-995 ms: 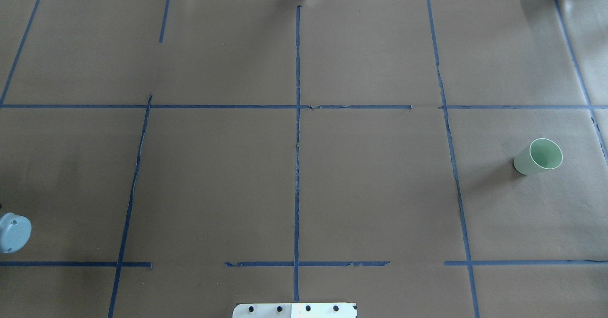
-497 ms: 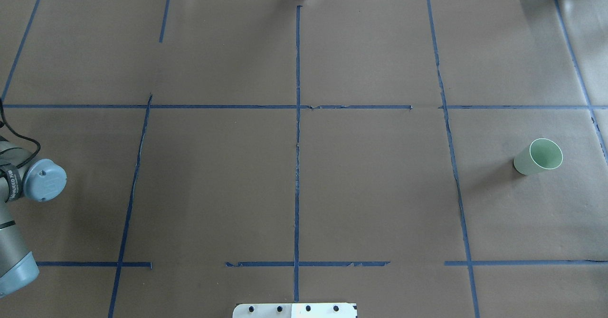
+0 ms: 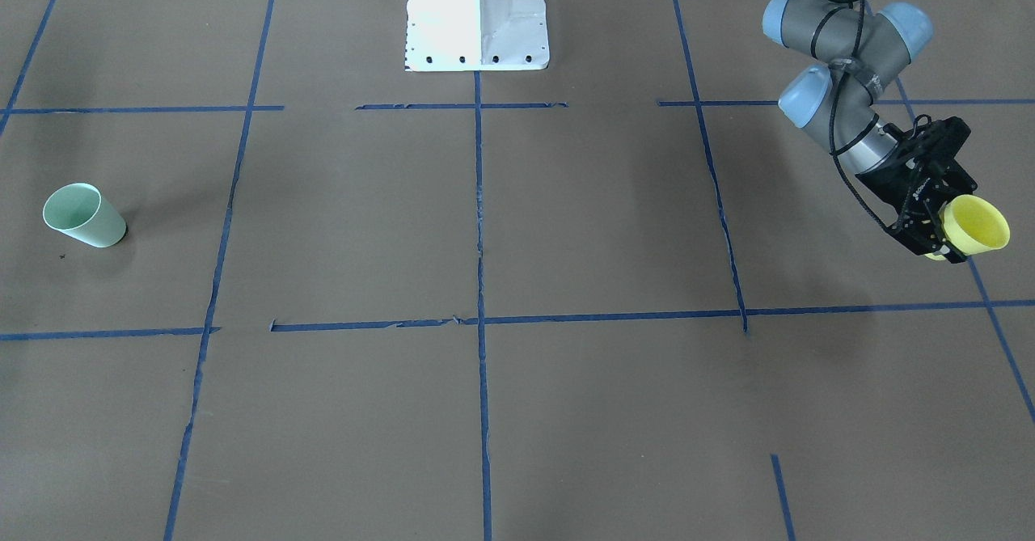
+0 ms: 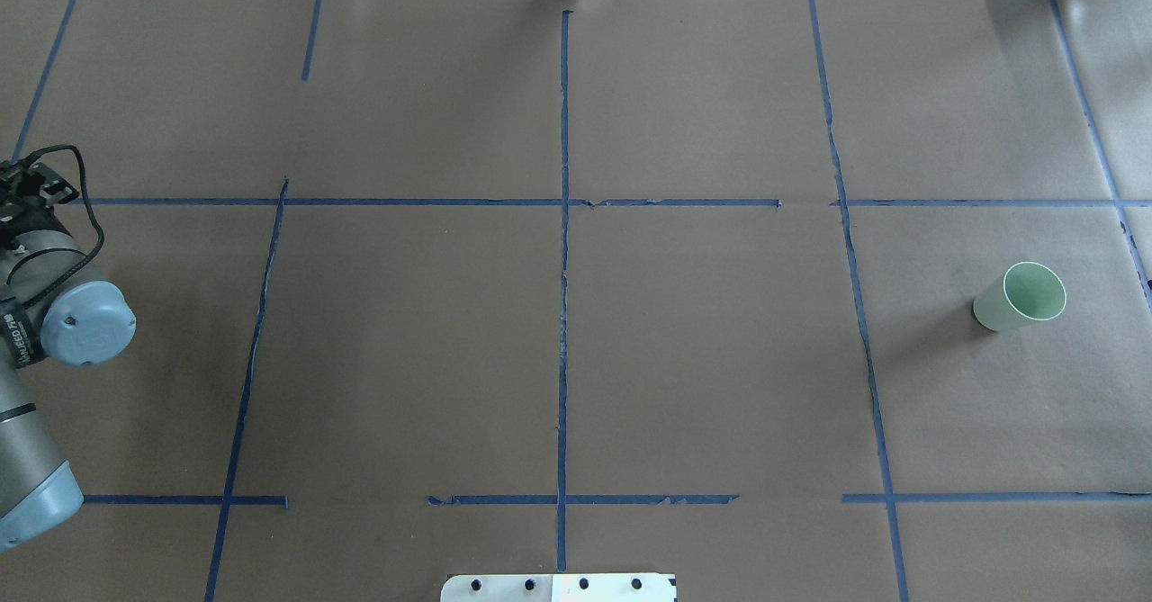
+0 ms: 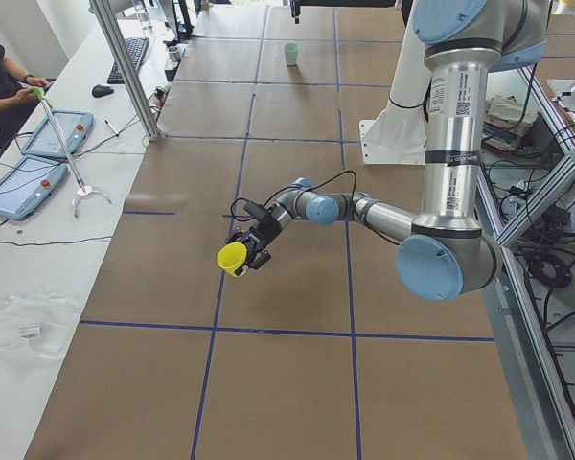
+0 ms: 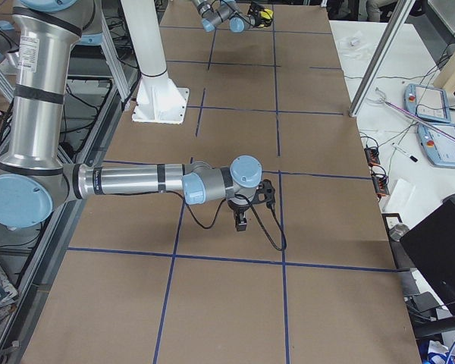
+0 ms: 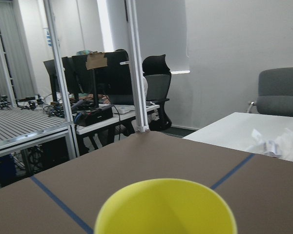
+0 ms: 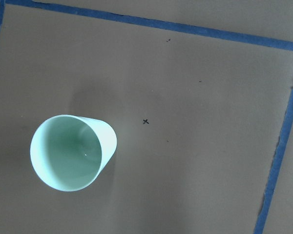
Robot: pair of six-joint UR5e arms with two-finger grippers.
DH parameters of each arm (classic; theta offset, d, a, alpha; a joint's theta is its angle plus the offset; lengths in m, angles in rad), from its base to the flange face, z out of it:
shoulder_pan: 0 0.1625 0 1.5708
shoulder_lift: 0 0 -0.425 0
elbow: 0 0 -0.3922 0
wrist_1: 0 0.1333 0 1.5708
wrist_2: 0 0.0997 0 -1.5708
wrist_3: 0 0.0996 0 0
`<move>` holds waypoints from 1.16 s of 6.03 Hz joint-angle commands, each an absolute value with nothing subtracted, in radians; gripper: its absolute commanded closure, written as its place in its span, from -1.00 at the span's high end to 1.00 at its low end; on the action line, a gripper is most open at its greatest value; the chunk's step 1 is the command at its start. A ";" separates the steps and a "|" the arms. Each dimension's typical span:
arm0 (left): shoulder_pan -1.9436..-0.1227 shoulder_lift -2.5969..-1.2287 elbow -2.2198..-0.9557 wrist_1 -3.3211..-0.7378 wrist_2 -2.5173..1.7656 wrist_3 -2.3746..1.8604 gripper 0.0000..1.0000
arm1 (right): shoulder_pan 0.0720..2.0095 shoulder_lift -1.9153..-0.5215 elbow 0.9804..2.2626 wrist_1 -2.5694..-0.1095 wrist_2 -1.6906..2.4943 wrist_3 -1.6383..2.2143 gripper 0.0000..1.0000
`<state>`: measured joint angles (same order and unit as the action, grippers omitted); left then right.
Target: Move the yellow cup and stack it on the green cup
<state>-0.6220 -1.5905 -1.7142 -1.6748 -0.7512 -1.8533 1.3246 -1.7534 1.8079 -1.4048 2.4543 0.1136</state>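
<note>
The yellow cup (image 3: 978, 223) is tipped on its side in the air, well above the brown table, gripped at its base by my left gripper (image 3: 938, 234). It also shows in the exterior left view (image 5: 233, 257) and fills the bottom of the left wrist view (image 7: 166, 207). The green cup (image 3: 83, 216) stands upright on the table at the opposite end (image 4: 1020, 297). The right wrist view looks straight down on it (image 8: 73, 152). My right gripper (image 6: 241, 220) shows only in the exterior left and right views; I cannot tell whether it is open or shut.
Blue tape lines divide the brown table into squares. The white robot base (image 3: 477, 15) stands at the robot's edge. A side table with tablets (image 5: 57, 134), a metal post (image 5: 125, 67) and an operator lie beyond the far edge.
My left arm has come into the overhead view from the left edge and moved further from the robot's base. The green cup has not moved.
</note>
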 commanded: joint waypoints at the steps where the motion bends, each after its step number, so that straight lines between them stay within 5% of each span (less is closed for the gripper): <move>1: -0.612 -1.719 -1.622 -1.991 -0.749 -1.602 -0.78 | 1.304 -1.749 1.819 -1.404 2.454 0.114 1.00; 3: -0.591 -1.875 -1.594 -2.153 -0.758 -1.257 -0.67 | 1.290 -1.726 1.818 -1.404 2.454 0.115 1.00; 7: -0.377 -2.100 -1.591 -2.320 -0.895 -0.924 -0.78 | 1.249 -1.658 1.819 -1.402 2.451 0.115 1.00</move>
